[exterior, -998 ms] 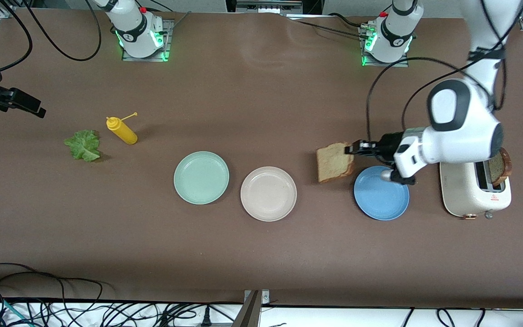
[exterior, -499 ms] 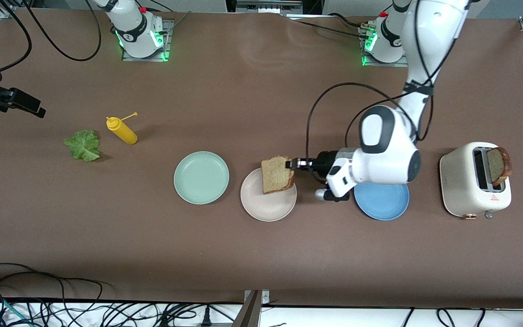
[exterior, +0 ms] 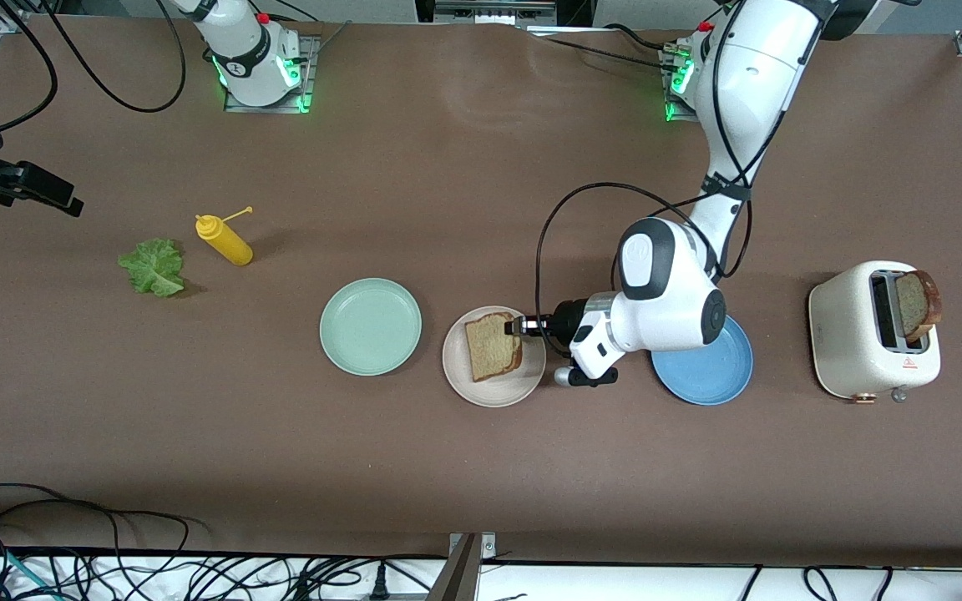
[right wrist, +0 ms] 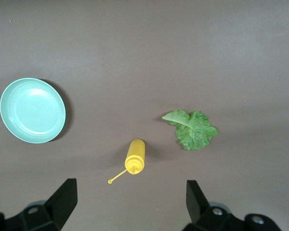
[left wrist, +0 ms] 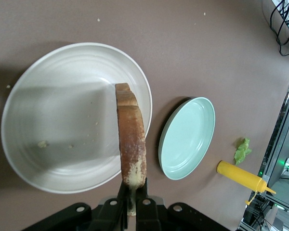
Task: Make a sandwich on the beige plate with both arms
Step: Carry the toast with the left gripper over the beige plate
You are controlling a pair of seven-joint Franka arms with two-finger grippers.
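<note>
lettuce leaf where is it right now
In the front view the lettuce leaf lies on the table toward the right arm's end, beside the yellow mustard bottle and slightly nearer the camera.

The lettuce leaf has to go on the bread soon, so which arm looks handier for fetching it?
The right arm, probably. Its open right gripper hangs above the lettuce leaf, while the left gripper holds the bread slice over the beige plate.

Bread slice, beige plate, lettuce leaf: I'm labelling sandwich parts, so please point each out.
bread slice (exterior: 493,345), front view, middle of its face.
beige plate (exterior: 493,392), front view, bare part nearest that camera.
lettuce leaf (right wrist: 195,131), right wrist view, middle of the leaf.
</note>
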